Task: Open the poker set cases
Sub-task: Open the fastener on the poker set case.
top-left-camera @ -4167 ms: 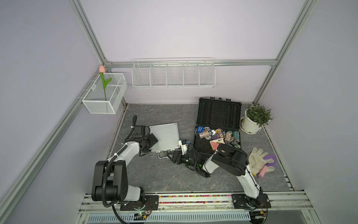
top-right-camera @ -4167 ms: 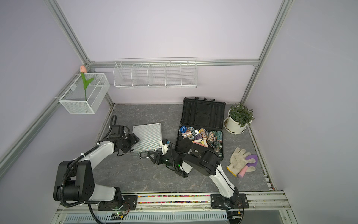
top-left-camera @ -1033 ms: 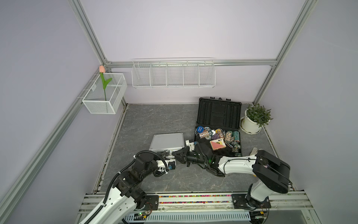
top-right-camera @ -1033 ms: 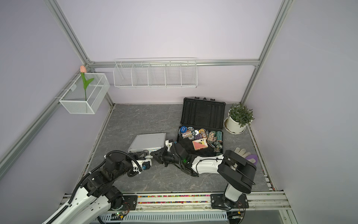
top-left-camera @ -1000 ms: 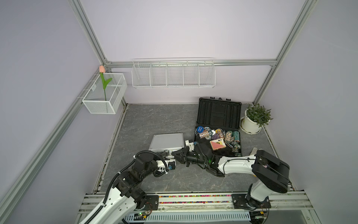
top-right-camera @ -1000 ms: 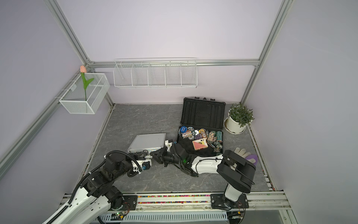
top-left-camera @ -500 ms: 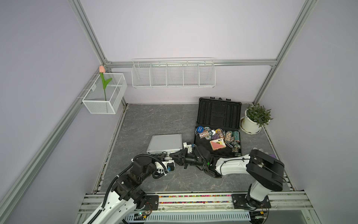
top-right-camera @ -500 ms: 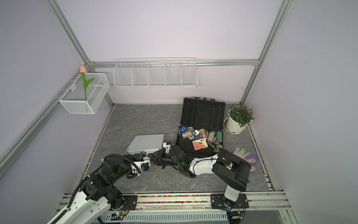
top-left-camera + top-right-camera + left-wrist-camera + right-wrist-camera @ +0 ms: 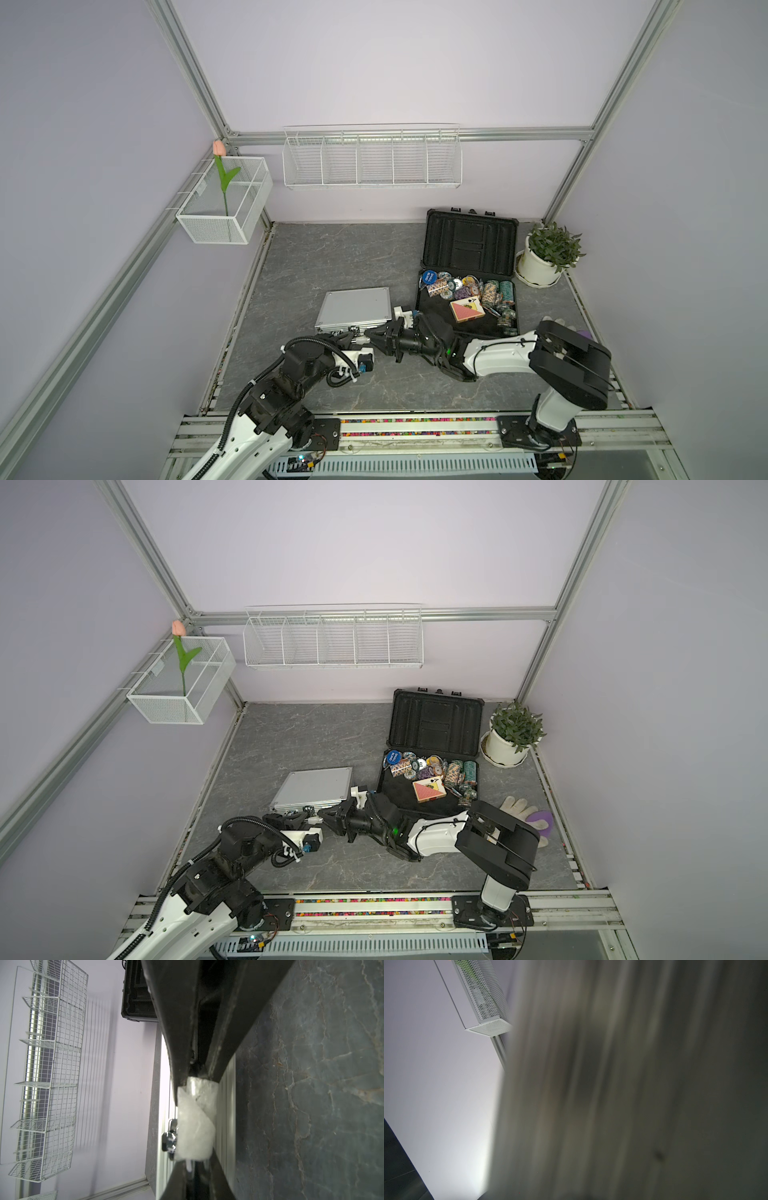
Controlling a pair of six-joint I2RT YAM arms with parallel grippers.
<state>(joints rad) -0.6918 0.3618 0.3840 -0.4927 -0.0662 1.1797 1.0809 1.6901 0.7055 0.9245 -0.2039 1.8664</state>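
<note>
Start nearest the rail: find the left gripper (image 9: 356,337) low at the front edge of the silver ribbed case (image 9: 355,305), jaws pinched together. Cannot tell whether gripping anything; note only a white taped lump (image 9: 195,1122) at the tips, touching a chrome latch (image 9: 169,1140). Meet the right gripper (image 9: 370,333) nose to nose with it, also closed to a point, nothing visibly held; wrist view there blurred by ribbed metal up close. Just beyond, see that silver case flat on the table (image 9: 332,257), lid down, not yet open. Farther back and to the right, count the black plastic case (image 9: 469,245) done: lid upright, poker chips (image 9: 494,291) and a card deck (image 9: 466,310) in the base.

Beware crowding: two closed grippers at one small latch, likely to knock together or skid off the chrome. Expect sliding rather than opening from any push on the silver case with a latch fastened.
</note>
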